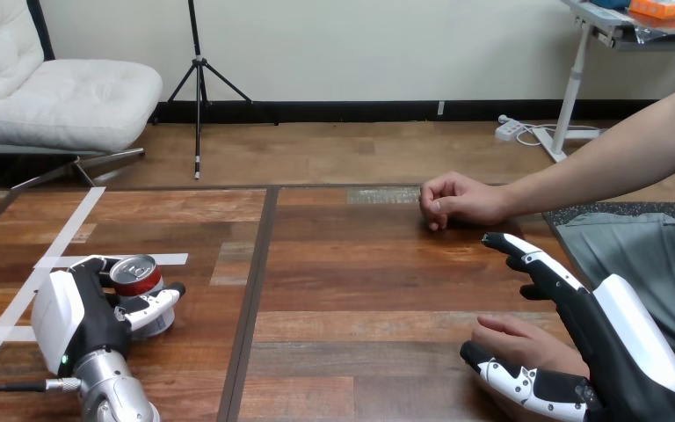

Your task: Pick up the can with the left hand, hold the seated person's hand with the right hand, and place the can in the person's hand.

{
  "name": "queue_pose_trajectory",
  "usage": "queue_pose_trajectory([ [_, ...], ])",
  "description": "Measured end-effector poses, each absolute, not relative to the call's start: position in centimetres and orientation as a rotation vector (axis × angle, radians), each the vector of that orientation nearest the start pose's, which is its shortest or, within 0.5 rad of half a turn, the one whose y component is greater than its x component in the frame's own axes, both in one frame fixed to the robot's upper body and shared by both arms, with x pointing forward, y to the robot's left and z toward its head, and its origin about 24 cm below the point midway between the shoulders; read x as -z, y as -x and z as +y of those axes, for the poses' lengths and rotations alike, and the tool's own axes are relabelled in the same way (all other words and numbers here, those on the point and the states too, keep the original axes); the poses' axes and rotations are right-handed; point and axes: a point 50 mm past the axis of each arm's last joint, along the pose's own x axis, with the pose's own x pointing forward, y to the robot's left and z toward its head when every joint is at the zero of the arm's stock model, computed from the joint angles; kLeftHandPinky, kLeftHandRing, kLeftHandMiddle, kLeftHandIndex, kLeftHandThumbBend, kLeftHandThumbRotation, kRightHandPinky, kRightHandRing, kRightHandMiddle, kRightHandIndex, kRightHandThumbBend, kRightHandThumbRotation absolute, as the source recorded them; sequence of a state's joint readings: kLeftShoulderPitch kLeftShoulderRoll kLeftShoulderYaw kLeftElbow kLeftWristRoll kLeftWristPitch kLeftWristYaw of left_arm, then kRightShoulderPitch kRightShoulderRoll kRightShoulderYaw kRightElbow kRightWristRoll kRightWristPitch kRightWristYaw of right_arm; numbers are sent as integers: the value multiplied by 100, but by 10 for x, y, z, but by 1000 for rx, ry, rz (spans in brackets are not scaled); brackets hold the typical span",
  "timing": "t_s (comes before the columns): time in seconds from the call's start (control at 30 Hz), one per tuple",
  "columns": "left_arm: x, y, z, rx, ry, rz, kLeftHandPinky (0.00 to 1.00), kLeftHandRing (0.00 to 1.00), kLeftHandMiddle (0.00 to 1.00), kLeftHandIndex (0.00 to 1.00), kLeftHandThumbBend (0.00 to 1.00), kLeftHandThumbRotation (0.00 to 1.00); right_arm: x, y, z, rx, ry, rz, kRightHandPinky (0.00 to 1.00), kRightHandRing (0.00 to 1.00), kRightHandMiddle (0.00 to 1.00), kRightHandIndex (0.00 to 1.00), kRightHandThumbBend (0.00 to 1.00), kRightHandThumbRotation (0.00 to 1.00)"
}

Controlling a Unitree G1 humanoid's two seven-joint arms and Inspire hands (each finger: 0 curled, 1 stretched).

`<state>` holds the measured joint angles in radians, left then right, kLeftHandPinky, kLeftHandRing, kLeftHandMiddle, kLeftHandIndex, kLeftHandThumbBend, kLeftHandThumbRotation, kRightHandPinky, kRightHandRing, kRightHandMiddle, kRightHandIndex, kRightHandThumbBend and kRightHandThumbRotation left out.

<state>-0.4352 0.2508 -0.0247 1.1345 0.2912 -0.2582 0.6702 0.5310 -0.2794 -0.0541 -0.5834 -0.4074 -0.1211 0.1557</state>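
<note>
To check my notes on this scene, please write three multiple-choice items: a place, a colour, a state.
1. Where is the can? A: on the table, left part. B: table's middle. C: table's right edge.
2. The can's side colour? A: blue. B: red. C: green.
3. How are the fingers of the left hand? A: flat. B: pointing up. C: curled round the can.
Answers: 1 A, it stands by the white tape; 2 B, red under a silver top; 3 C, fingers wrap it.

Lab (tape-marked wooden table (360, 290))
</note>
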Motion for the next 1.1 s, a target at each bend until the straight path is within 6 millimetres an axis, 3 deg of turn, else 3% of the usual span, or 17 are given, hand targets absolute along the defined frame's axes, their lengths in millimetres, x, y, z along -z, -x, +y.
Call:
queue_pose_trajectory([
  [1.1,32,-285,235,-522,-627,219,41,46,49,50,64,0,-88,-150,-191,-142,730,-111,80,89,91,88,54,0],
])
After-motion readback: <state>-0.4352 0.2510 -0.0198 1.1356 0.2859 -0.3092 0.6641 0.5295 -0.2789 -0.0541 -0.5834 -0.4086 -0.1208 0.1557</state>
